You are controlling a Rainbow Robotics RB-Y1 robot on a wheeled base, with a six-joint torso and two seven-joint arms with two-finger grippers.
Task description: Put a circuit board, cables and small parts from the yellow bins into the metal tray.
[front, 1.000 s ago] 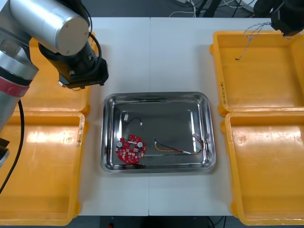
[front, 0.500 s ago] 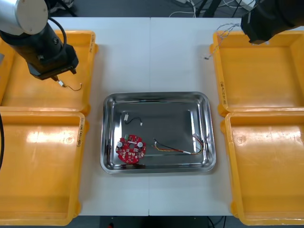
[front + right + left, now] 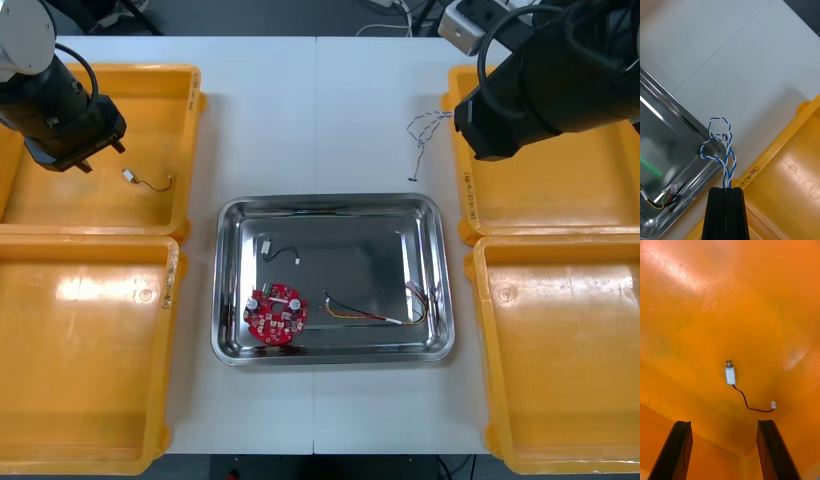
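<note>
Right arm swung left since the earlier frames: the twisted blue and white cable [image 3: 420,138] was over the upper right yellow bin [image 3: 560,195]. Now it hangs over bare table [image 3: 330,120], upper right of centre in the front view, between that bin's left wall and the far right corner of the metal tray [image 3: 228,215]. Not in the tray yet. We see one end pinched in the right gripper [image 3: 726,190], fingers clamped together on the strands, with the cable leaving the tips in two loose loops. In the right wrist view the loops sit over the tray's corner rim and the table strip beside the bin edge. The right arm comes in from the upper right of the front view, black forearm across the upper right bin.

Left arm has pulled back toward the upper left corner. We read the left gripper [image 3: 723,424] as spread wide, holding nothing, over the floor of the upper left yellow bin [image 3: 100,205]. A small metal part [image 3: 730,375] with a black lead [image 3: 748,405] lies on that floor ahead of the fingers, untouched, same spot as half a second ago.

The tray already holds the red circuit board [image 3: 275,314] lower left, the red and yellow cable [image 3: 375,315] lower right, and a second small part [image 3: 267,247] upper left.
</note>
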